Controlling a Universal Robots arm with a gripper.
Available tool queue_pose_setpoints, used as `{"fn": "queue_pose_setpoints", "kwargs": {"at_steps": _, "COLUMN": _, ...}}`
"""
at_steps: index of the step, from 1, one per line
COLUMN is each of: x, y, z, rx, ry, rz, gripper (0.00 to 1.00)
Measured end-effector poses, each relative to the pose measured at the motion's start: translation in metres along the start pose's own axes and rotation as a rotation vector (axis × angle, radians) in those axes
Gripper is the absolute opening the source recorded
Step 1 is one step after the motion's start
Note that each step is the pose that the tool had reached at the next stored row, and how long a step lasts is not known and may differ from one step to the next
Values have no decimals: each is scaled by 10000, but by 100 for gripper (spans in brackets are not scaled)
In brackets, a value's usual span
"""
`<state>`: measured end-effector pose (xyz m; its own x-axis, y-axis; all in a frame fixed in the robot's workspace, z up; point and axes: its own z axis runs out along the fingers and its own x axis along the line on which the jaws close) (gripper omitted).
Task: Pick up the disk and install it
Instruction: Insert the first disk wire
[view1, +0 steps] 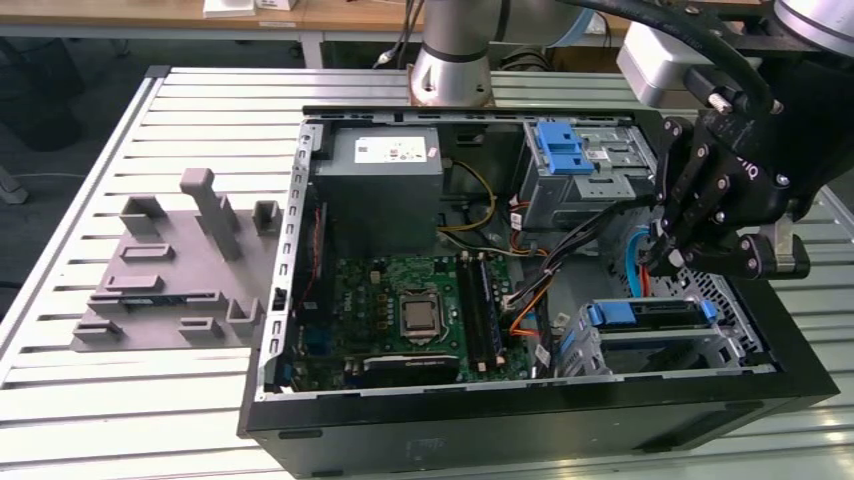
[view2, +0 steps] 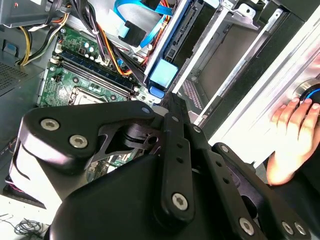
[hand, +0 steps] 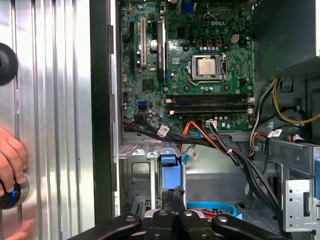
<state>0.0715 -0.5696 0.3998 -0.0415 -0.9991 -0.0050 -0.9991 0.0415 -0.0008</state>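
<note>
— Exterior view: where is the disk (view1: 650, 316) sitting?
— It is resting in the drive cage (view1: 742, 335) at the exterior view's right. The gripper (view1: 671, 258) is hanging just above, fingers pressing together, holding nothing.

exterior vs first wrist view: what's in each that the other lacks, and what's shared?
Exterior view: the grey fixture on the table beside the open case, and the arm's base. First wrist view: a person's hand on the table by the case. Both: the motherboard, its cables, and the gripper over the drive-bay end.
</note>
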Motion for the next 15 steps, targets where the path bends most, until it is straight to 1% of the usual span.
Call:
{"fn": "queue_pose_setpoints", "kwargs": {"at_steps": 5, "x": 0, "y": -1, "z": 1, "rx": 0, "ry": 0, "rz": 1, "gripper": 11}}
{"fn": "queue_pose_setpoints", "kwargs": {"at_steps": 7, "x": 0, "y": -17, "z": 4, "rx": 0, "ry": -3, "rz": -1, "gripper": 11}}
{"fn": "queue_pose_setpoints", "kwargs": {"at_steps": 9, "x": -2, "y": -53, "z": 5, "rx": 0, "ry": -2, "rz": 1, "gripper": 11}}
{"fn": "queue_pose_setpoints", "kwargs": {"at_steps": 12, "x": -12, "y": -128, "z": 7, "rx": 0, "ry": -1, "rz": 0, "gripper": 11}}
{"fn": "queue_pose_setpoints", "kwargs": {"at_steps": 15, "x": -46, "y": -212, "z": 14, "rx": 0, "ry": 3, "rz": 0, "gripper": 11}}
